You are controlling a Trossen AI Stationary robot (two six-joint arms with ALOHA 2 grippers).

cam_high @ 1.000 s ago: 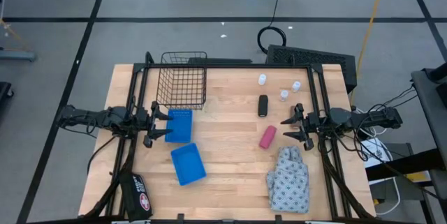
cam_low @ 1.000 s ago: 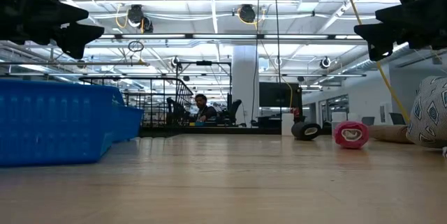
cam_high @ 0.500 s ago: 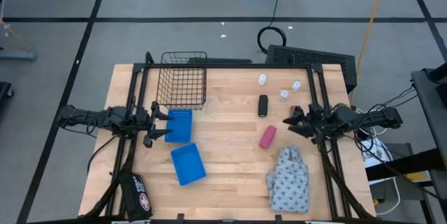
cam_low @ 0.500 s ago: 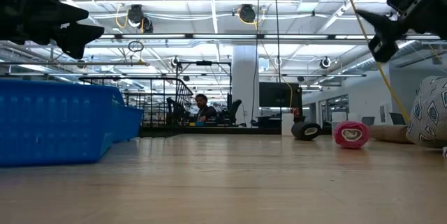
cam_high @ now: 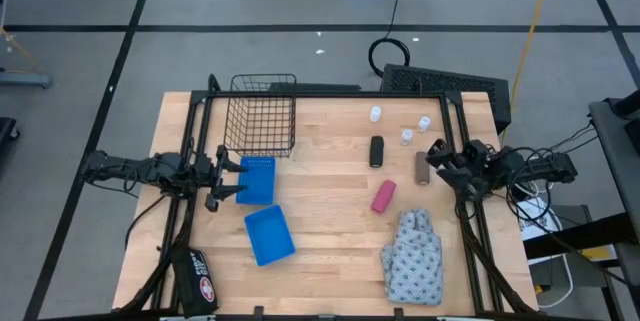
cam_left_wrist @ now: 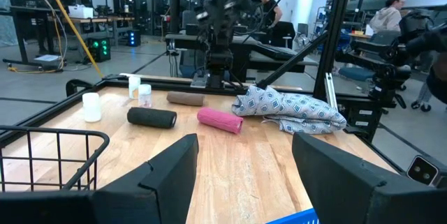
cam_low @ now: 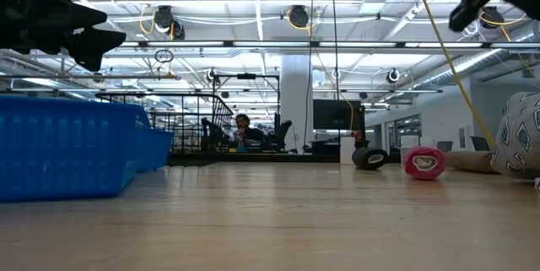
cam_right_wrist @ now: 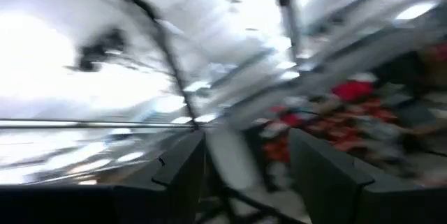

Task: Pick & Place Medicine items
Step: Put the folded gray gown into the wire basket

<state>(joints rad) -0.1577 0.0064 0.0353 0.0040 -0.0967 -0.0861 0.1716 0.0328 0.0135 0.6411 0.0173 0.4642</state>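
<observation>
Basically nothing placed yet — medicine items (cam_high: 378,151) all loose upper right; left gripper (cam_high: 232,178) and right gripper (cam_high: 437,157) both parted, empty.

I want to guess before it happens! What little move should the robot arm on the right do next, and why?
Probably swing the right gripper back down toward the table, aiming at a nearby medicine item such as the pink tube. Its fingers stand apart with nothing between them, its camera looks up at the ceiling, and the items all lie unpicked on the table. The left gripper waits over a blue tray.
</observation>
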